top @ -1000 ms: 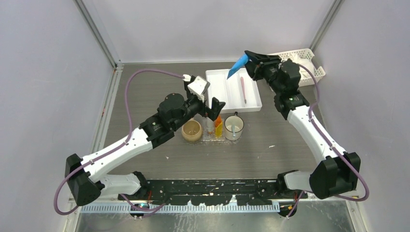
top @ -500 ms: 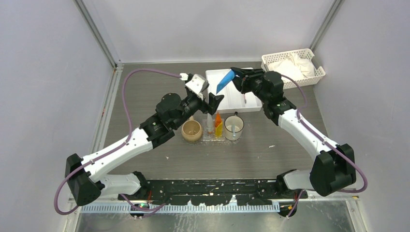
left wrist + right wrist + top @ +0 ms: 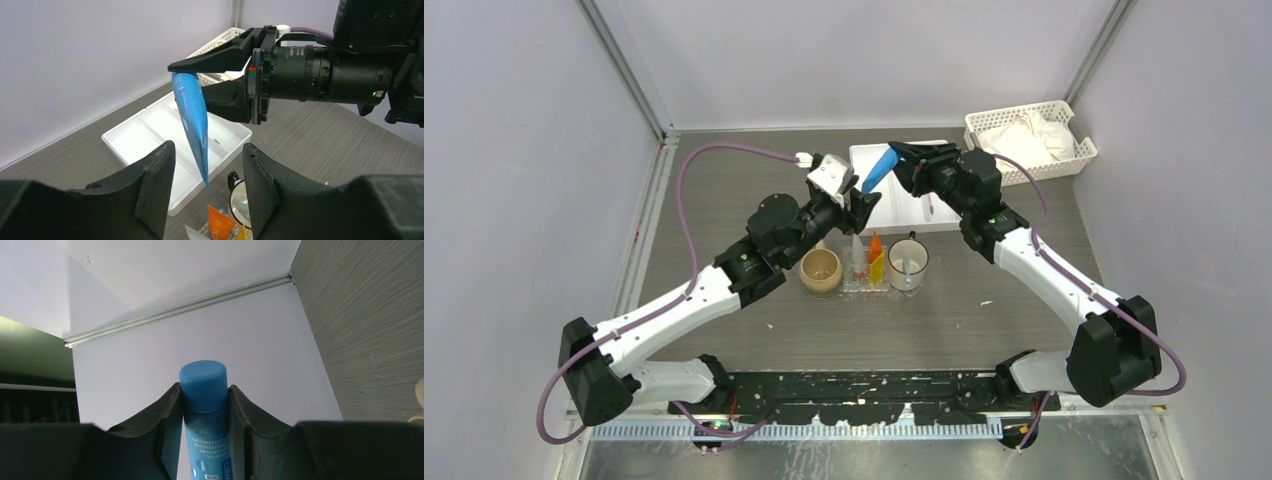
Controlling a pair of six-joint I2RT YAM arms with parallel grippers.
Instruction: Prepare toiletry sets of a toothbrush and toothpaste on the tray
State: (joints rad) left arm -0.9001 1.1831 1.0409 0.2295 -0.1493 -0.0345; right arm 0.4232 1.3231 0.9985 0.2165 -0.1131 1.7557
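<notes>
Right gripper (image 3: 900, 158) (image 3: 192, 80) (image 3: 205, 402): clamped on the blue tube, one finger on each side just below the cap.
Blue tube (image 3: 879, 170) (image 3: 192, 112) (image 3: 204, 440): in the air, above and beyond the tray; cap end in the right fingers, flat crimped end slanting down towards the tray.
Left gripper (image 3: 864, 208) (image 3: 207, 182): jaws apart, holding nothing; above the tray's far edge. In the left wrist view, the tube's lower tip hangs between the two fingers, with a gap showing on each side.
Tray (image 3: 856, 286): clear plastic, on the table.
Orange tube (image 3: 876, 258) (image 3: 218, 226): on the tray, upright, on its right half.
Pale item (image 3: 857, 254): on the tray, left of the orange tube; kind cannot be told.
Mug (image 3: 908, 265): just right of the tray.
Cup (image 3: 820, 270): wooden, just left of the tray.
White tray (image 3: 902, 205) (image 3: 150, 135): compartmented, beyond the tray; lies under the held tube.
Basket (image 3: 1024, 108): well beyond the tray, to the far right, with white contents.
</notes>
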